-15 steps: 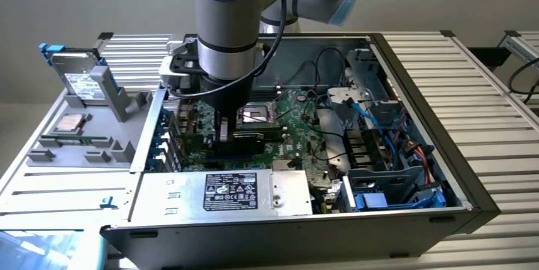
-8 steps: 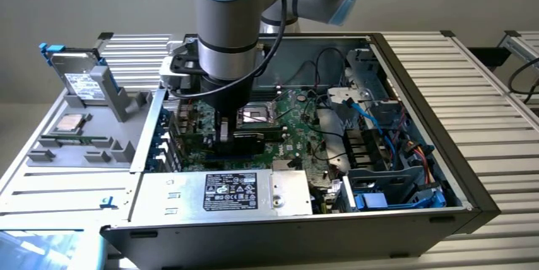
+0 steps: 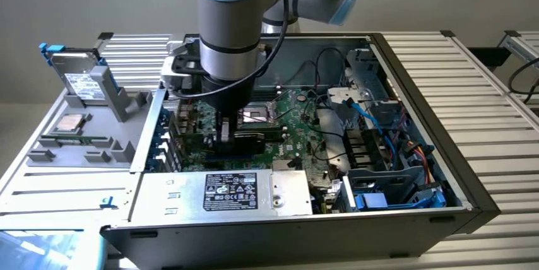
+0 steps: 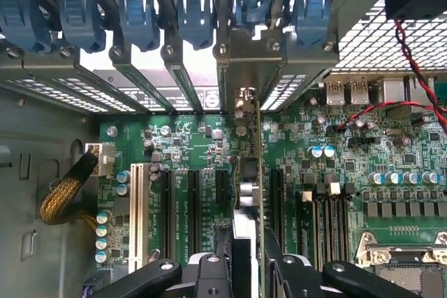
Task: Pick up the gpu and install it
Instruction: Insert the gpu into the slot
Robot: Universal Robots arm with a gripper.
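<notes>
Little wording can be made out anywhere. The power supply's label point(image 3: 233, 192) in the exterior view carries rows of print and round marks (all too fine to read), and the white label on the hard drive point(image 3: 82, 84) standing beside the case is just as illegible.

My gripper point(image 4: 246, 270) is down inside the case point(image 3: 471, 194), holding the gpu point(image 4: 253, 193) edge-on over the motherboard point(image 4: 202, 137). Room is tight: slot brackets point(image 4: 174, 78) and blue latches point(image 4: 140, 15) stand close ahead, cables point(image 3: 337, 125) and the drive cage point(image 3: 387, 175) to the exterior view's right, the power supply point(image 3: 227, 191) nearer the camera.
</notes>
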